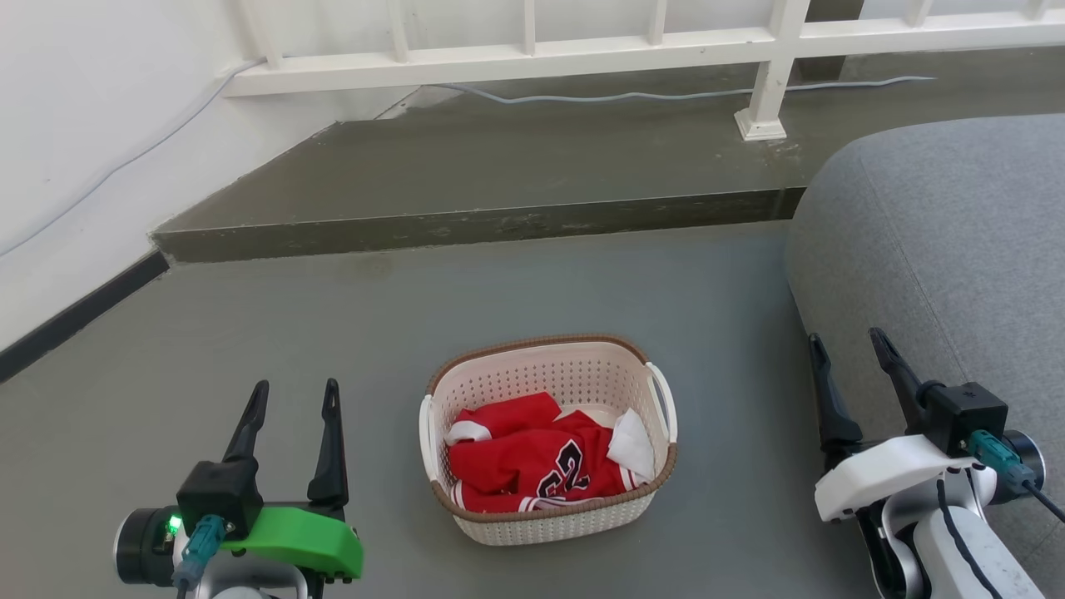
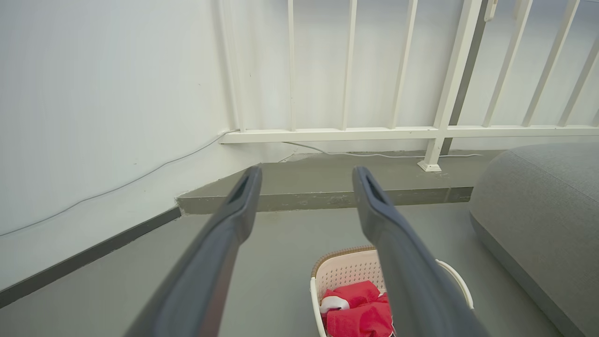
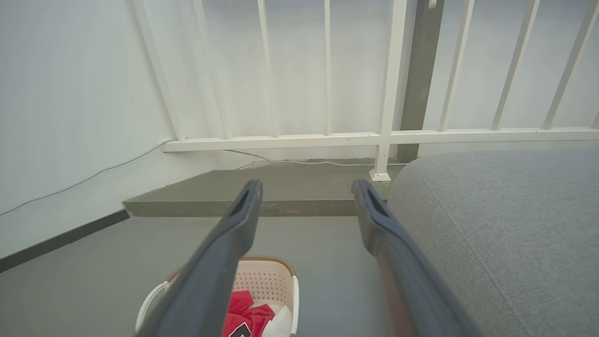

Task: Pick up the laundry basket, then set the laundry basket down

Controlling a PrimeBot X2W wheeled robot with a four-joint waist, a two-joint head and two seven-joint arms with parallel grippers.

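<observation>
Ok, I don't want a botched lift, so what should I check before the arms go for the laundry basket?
1. The left tool is open: ok.
2. The right tool is open: ok.
3. The laundry basket stands upright on the floor, between the two tools: ok.
4. The left handle and right handle are free of cloth: ok.
5. The red jersey lies inside, nothing hanging over the rim: ok.
6. The right tool has room beside the grey cushion: cannot tell.

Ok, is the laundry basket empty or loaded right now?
Loaded: the laundry basket sits upright on the floor with a crumpled red jersey and white cloth inside.
</observation>
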